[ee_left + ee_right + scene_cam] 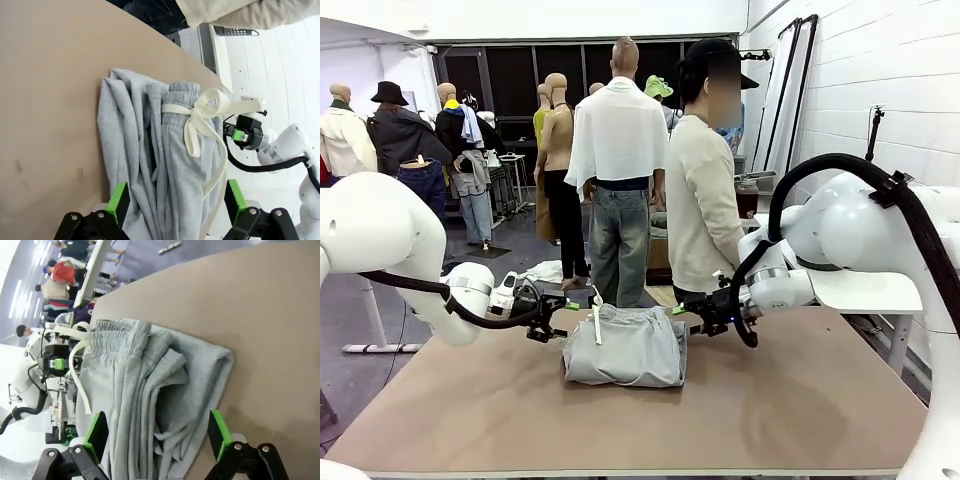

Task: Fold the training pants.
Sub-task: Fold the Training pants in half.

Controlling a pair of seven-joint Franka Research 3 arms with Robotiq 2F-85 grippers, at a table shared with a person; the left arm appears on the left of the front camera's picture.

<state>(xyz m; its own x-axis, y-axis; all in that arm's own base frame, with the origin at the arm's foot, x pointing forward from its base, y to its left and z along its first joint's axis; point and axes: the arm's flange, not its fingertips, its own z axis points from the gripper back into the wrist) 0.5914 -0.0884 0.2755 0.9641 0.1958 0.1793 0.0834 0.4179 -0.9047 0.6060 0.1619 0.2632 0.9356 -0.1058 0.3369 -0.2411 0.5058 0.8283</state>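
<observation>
Front view: training pants (624, 346) folded in a compact bundle on the table (800, 400), between left end effector (563, 315) and right end effector (698, 318), both close to its far corners, person (705, 205) behind. Left wrist view: green fingers (118, 200) spread wide over the grey bundle, gripping nothing, white drawstring (200, 120) tied in a bow at the waistband. Right wrist view: fingers (96, 434) also wide apart and empty, above the folded edges.

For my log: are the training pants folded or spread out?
Folded: the training pants lie as a compact layered stack on the table.
</observation>
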